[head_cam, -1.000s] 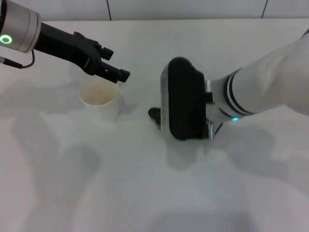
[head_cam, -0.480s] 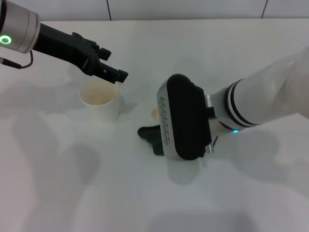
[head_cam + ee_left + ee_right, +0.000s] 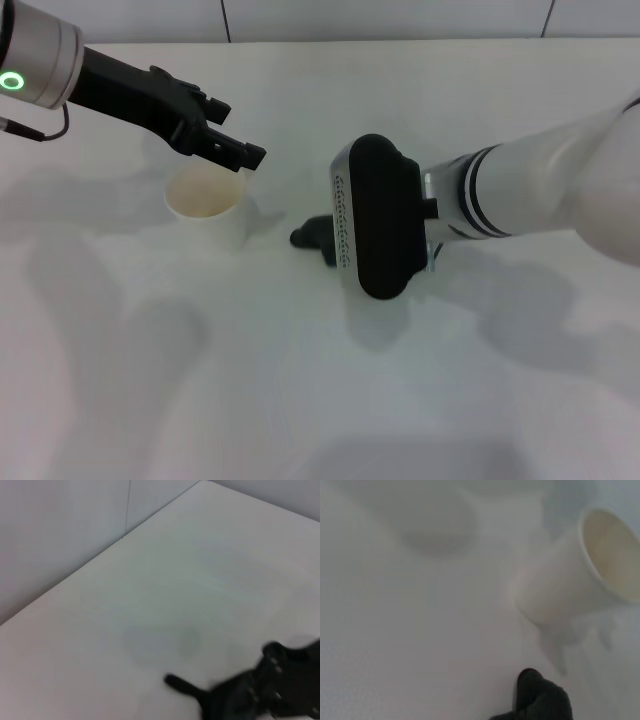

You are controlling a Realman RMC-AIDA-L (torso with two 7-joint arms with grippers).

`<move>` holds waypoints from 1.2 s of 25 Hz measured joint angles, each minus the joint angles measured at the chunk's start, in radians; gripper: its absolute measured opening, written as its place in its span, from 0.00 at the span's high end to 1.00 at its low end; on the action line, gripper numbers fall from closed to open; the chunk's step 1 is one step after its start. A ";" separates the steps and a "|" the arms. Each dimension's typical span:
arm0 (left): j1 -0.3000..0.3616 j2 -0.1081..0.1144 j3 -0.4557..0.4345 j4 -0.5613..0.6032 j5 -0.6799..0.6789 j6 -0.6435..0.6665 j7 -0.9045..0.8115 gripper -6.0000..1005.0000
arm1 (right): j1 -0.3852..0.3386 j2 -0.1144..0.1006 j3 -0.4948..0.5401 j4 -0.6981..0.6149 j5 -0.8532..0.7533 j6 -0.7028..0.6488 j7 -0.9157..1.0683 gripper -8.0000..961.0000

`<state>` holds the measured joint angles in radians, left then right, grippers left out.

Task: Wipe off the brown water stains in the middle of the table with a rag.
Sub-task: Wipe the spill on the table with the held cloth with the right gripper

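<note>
While the right gripper (image 3: pixel 345 245), grip state unclear, presses the dark lumpy rag (image 3: pixel 312 236) mid-table, no brown stain shows; the white paper cup (image 3: pixel 207 205) stands just beside, toward the left edge.

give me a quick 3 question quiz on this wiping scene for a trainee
1. True or false: the paper cup lies tipped on its side on the table.
2. Which arm holds the rag down on the table? A) left B) right C) neither
3. Fill in: the left claw hangs just above the ____.

Key:
1. False; it stands upright with its mouth up.
2. B; the rag pokes out from under the right claw, beside the cup. No brown stain shows in any view.
3. Cup.
</note>
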<state>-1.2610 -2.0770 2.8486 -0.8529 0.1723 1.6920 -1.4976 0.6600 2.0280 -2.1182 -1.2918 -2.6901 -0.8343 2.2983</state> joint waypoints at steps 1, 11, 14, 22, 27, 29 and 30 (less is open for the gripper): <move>0.000 0.000 0.000 0.000 0.000 0.000 -0.001 0.11 | 0.007 0.000 -0.004 0.016 -0.030 0.014 0.026 0.91; -0.001 0.000 0.000 0.002 0.000 0.000 -0.007 0.11 | 0.021 0.000 0.038 0.057 -0.117 0.049 0.139 0.91; -0.001 0.000 0.000 0.002 0.000 0.000 -0.008 0.11 | 0.014 0.000 0.016 0.035 -0.119 0.026 0.133 0.91; -0.002 0.000 0.000 0.002 0.003 0.000 -0.009 0.11 | -0.033 -0.005 -0.066 -0.102 -0.109 -0.090 0.083 0.92; -0.002 0.000 0.000 0.002 0.004 0.000 -0.009 0.11 | -0.095 -0.004 -0.076 -0.186 -0.106 -0.097 0.030 0.92; -0.002 0.000 0.000 0.002 0.004 0.000 -0.009 0.11 | -0.102 -0.003 -0.093 -0.199 -0.105 -0.095 0.018 0.92; -0.002 0.000 0.000 0.002 0.004 0.000 -0.009 0.11 | -0.103 -0.002 -0.106 -0.202 -0.105 -0.095 0.011 0.92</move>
<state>-1.2633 -2.0770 2.8486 -0.8512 0.1765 1.6920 -1.5063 0.5570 2.0255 -2.2238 -1.4940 -2.7951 -0.9292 2.3095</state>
